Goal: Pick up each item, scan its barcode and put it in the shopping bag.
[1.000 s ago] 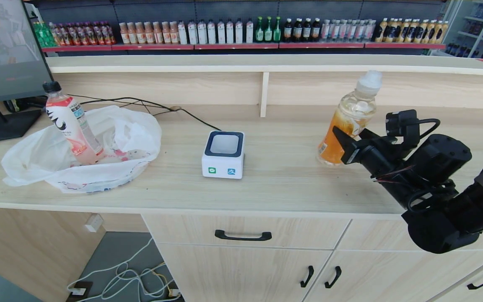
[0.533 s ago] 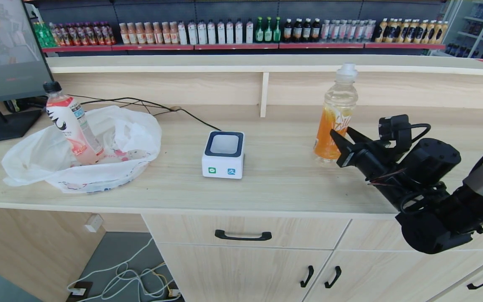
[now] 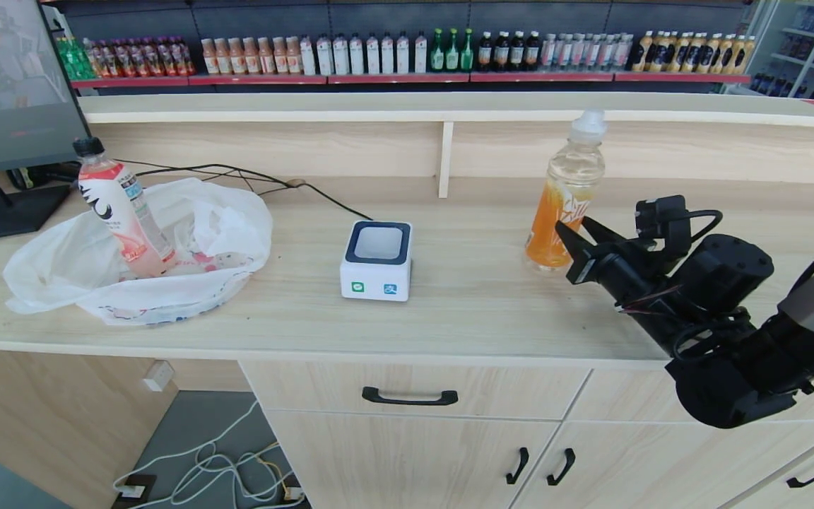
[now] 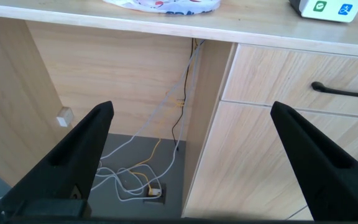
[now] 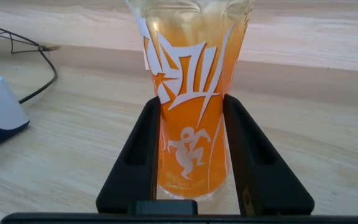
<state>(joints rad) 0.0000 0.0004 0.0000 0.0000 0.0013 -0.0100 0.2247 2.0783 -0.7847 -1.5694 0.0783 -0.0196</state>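
The left tool (image 4: pixel 191 163) was held in front of the surface (image 3: pixel 463 304), a little above the height of its top and facing the cupboard fronts, with its jaws spread wide and nothing between them. Near the left end of the surface the white shopping bag (image 3: pixel 61 283) was spread open, and a pink drink bottle (image 3: pixel 122 212) was already leaned inside it, cap toward the back edge. The barcode scanner (image 3: pixel 376 260) was set about midway along the surface, its window turned upward.

Toward the right end, between the back and front edges, the orange drink bottle (image 3: pixel 564 205) was stood upright with its base on the surface. The right tool (image 3: pixel 574 225) was at the bottle's lower half; in the right wrist view its fingers (image 5: pixel 135 155) were seen at either side of the label, far narrower than the left tool's spread.

The step in hand was judged to be the pick-up of this second item: the grasp was not yet made, and the bottle was not yet lifted.

The next move would call for the fingers to open wider; once gripped, the bottle would need a straight lift so that it is not tipped, then a carry leftward over the scanner. No barcode could be made out on the visible label, so a turn of the wrist would probably be needed before the window is faced. Only afterwards should the bag be approached.
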